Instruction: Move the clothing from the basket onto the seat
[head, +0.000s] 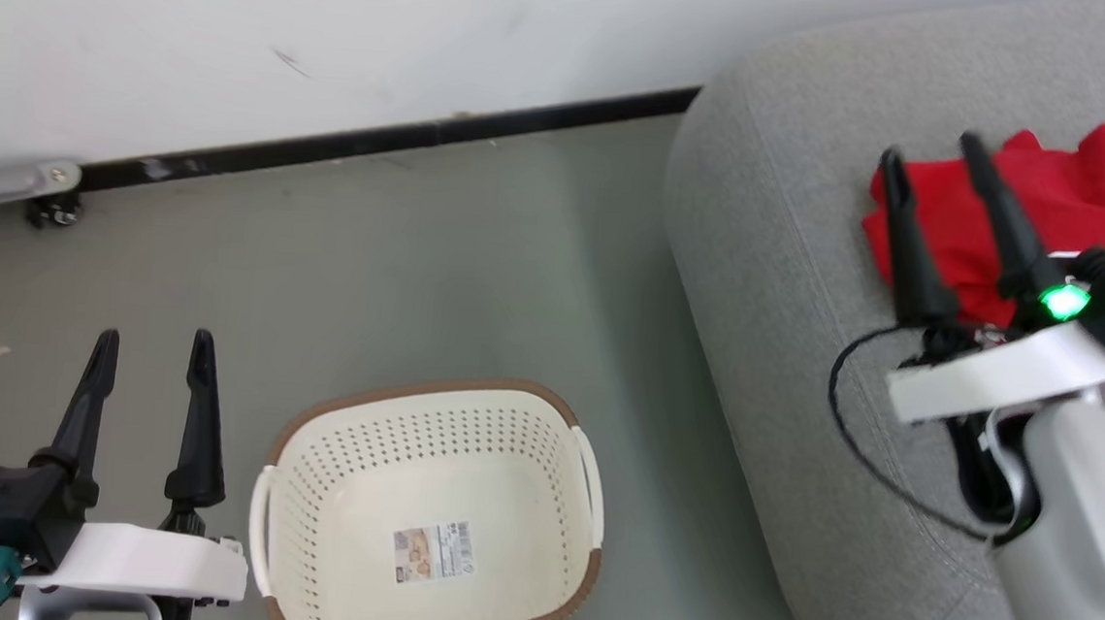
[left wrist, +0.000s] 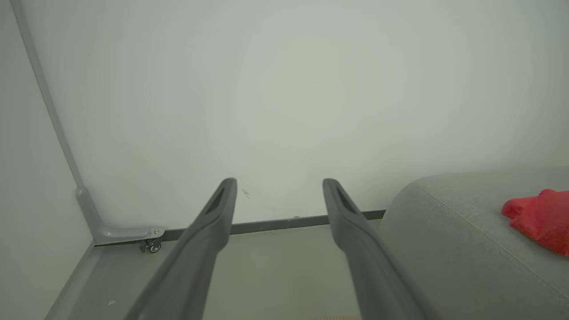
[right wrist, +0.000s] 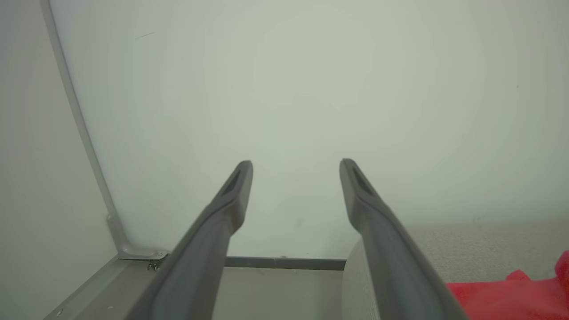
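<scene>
Red clothing [head: 1095, 207] lies crumpled on the grey seat [head: 772, 228] at the right; it shows as a red heap [left wrist: 540, 220] in the left wrist view and a red patch [right wrist: 511, 300] in the right wrist view. The cream basket [head: 431, 516] with a brown rim stands on the floor, with nothing in it but its barcode sticker. My right gripper [head: 933, 152] hovers open over the seat, just in front of the clothing, holding nothing. To the left of the basket, my left gripper [head: 153, 345] stands open above the floor.
A white wall with a dark baseboard [head: 389, 138] runs behind the grey floor. A grey bracket with a small caster [head: 54, 207] sits at the wall's foot on the left. A black cable [head: 846, 418] loops off my right wrist over the seat.
</scene>
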`<state>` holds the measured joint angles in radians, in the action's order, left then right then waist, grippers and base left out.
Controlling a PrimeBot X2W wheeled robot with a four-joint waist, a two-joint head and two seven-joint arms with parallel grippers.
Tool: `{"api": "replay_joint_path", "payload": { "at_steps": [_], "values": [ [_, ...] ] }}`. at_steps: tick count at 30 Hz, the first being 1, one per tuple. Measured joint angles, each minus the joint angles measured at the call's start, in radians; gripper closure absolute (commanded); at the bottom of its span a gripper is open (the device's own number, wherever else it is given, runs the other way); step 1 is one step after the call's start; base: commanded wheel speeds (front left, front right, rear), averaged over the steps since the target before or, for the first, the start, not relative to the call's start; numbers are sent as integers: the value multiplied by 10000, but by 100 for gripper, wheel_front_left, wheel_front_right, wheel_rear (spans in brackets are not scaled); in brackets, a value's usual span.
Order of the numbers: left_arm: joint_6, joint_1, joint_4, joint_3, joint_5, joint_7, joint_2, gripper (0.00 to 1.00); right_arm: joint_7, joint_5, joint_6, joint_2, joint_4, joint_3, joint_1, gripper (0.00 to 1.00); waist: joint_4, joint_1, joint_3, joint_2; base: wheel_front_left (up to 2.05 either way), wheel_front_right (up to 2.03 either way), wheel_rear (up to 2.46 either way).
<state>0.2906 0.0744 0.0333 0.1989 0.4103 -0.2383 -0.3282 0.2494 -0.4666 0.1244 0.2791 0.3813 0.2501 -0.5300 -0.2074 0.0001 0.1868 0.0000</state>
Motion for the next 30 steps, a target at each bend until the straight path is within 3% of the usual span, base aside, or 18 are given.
{"api": "replay_joint_path", "payload": {
  "at_steps": [10, 30],
  "values": [
    [173, -356, -370, 69, -50, -86, 385, 0, 0, 598, 0, -800, -198, 42, 1530, 0, 652, 0, -756, 0, 0, 0, 0],
    [-6, -848, -957, 880, -451, -100, 949, 0, -69, 1645, 0, -1820, -215, -568, 4148, 0, 1363, 0, -1989, 0, 0, 0, 0]
  ]
}}
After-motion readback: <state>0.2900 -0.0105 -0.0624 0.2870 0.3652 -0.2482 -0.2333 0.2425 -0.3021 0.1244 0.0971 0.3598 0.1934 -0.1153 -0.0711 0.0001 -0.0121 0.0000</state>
